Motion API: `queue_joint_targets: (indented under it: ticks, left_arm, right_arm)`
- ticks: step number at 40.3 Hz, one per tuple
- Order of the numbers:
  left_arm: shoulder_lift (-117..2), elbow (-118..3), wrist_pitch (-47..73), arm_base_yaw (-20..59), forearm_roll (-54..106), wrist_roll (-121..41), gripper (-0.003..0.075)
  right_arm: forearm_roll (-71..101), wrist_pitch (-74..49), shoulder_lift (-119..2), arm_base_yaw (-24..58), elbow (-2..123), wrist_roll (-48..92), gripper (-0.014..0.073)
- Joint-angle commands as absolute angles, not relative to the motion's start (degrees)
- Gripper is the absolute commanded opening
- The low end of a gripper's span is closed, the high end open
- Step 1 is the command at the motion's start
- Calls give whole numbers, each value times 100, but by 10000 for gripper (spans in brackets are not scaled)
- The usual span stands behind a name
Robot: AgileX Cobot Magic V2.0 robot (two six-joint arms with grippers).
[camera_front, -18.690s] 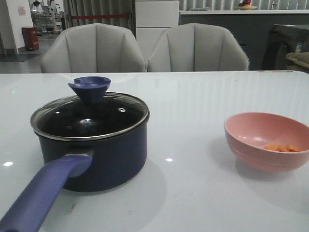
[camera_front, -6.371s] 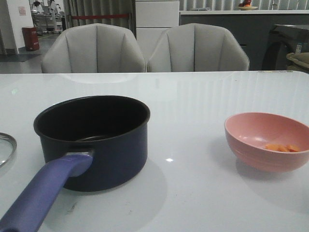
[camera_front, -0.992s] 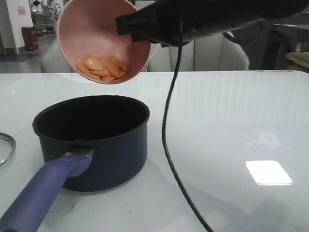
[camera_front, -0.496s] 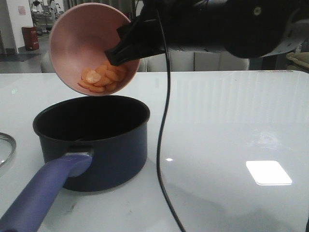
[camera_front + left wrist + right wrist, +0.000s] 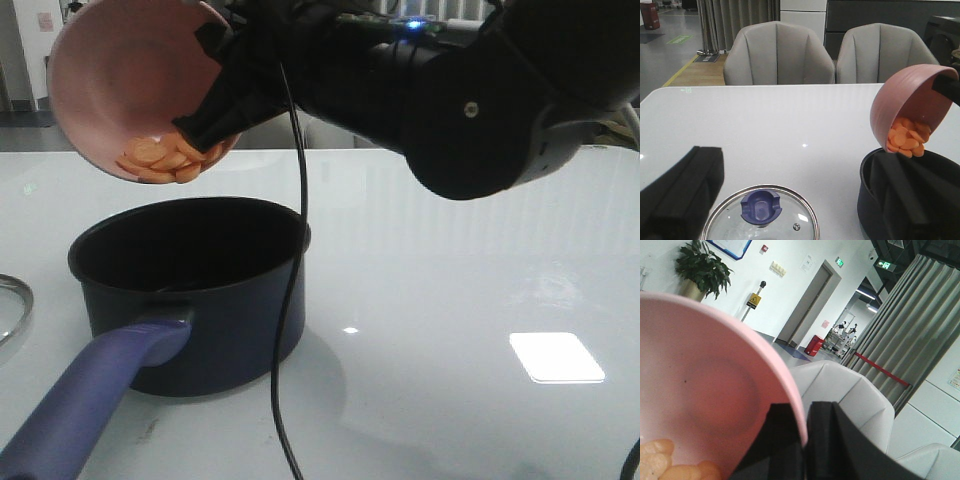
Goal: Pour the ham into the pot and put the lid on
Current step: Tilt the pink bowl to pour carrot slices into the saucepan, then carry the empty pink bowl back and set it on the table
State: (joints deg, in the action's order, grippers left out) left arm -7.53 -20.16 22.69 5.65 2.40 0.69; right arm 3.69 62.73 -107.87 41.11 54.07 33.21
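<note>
My right gripper (image 5: 205,105) is shut on the rim of the pink bowl (image 5: 115,75) and holds it tilted steeply above the pot (image 5: 215,290). The ham (image 5: 165,160), several flat orange pieces, has slid to the bowl's low edge over the pot's open mouth. The right wrist view shows the gripper (image 5: 805,432) pinching the bowl's rim (image 5: 790,385), with ham (image 5: 660,460) low inside. The dark navy pot has a long purple handle (image 5: 90,400). The glass lid (image 5: 760,217) with its blue knob (image 5: 760,207) lies flat on the table, left of the pot. My left gripper (image 5: 805,200) is open above the lid.
Two grey chairs (image 5: 777,55) stand behind the white table (image 5: 480,260). My right arm (image 5: 480,95) reaches across above the table, and its black cable (image 5: 290,330) hangs down in front of the pot. The lid's edge (image 5: 10,305) shows at the front view's left border.
My right gripper has carried the bowl further left and tilted it more steeply. The ham has slid down to the bowl's lower rim. The pot and lid have not moved.
</note>
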Motion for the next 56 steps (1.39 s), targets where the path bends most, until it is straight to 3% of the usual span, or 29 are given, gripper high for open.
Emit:
queue_joint_targets:
  ticks: [1,25,56]
  left_arm:
    - [-813,-2185,1852,610,261,109,637]
    - [-813,-2185,1864,610,261,109,637]
    - [-813,-2185,1887,610,271,109,637]
  right_arm:
    - [392,7455,-10488,4117,5542,3401,138]
    - [392,7460,-9893,4117,5549,4124,138]
    - [874,7449,-9812,4112,5560,3964,138]
